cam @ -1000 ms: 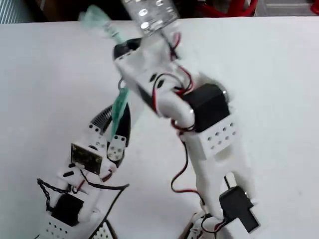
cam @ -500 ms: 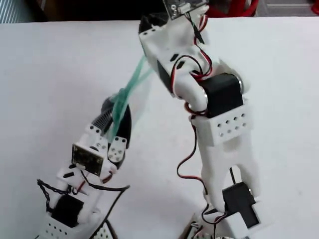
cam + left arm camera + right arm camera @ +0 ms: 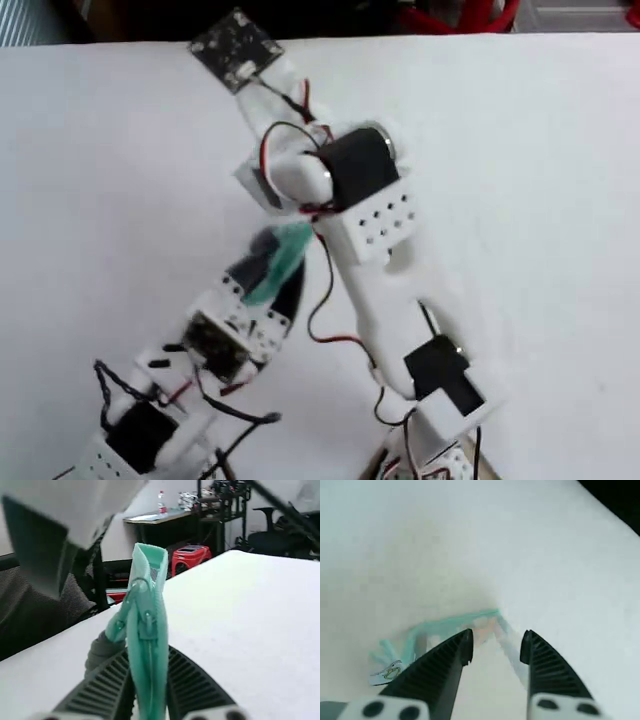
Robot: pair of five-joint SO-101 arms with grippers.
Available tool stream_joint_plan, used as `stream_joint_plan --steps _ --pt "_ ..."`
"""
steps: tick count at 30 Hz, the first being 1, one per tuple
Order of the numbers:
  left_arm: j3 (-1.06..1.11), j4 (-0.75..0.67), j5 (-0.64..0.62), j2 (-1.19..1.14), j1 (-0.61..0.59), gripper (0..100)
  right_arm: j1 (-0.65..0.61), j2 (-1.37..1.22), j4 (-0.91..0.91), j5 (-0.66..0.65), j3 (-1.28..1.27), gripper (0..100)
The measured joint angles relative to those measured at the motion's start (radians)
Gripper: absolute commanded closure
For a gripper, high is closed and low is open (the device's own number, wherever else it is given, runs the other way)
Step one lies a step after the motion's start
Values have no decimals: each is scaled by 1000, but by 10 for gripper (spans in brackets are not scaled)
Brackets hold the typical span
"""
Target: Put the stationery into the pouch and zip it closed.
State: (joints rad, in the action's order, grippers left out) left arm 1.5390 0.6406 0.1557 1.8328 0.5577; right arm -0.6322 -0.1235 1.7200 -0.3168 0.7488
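1. One green pouch (image 3: pixel 148 630) stands edge-on between the black fingers of the left gripper (image 3: pixel 144 672), which is pinching it.
2. Two arms meet over the white table (image 3: pixel 520 150). The left arm (image 3: pixel 215 340) comes up from the near left side and points toward the middle.
3. The right arm (image 3: pixel 385 290) is bent and crosses above the pouch.
4. The right gripper (image 3: pixel 496 647) points down at the table with its jaws spread apart, and the pouch lies blurred just beyond its tips.

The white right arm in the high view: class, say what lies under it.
A teal-edged clear zip pouch pokes out beneath the right arm, pinched in the left gripper. The arm covers the rest, so the pouch's contents cannot be seen there.
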Motion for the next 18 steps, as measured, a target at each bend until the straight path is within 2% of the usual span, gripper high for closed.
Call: stream_joint_plan --steps 3,8,13,18 --pt "6 31 55 0 66 976 2 40 5 -74 -101 839" --pt "28 32 137 0 74 976 0 176 6 -152 -285 840" --pt "77 -9 147 0 75 976 5 252 -2 -201 -502 840" --pt "95 -11 147 0 77 976 5 296 -2 -209 -539 840"
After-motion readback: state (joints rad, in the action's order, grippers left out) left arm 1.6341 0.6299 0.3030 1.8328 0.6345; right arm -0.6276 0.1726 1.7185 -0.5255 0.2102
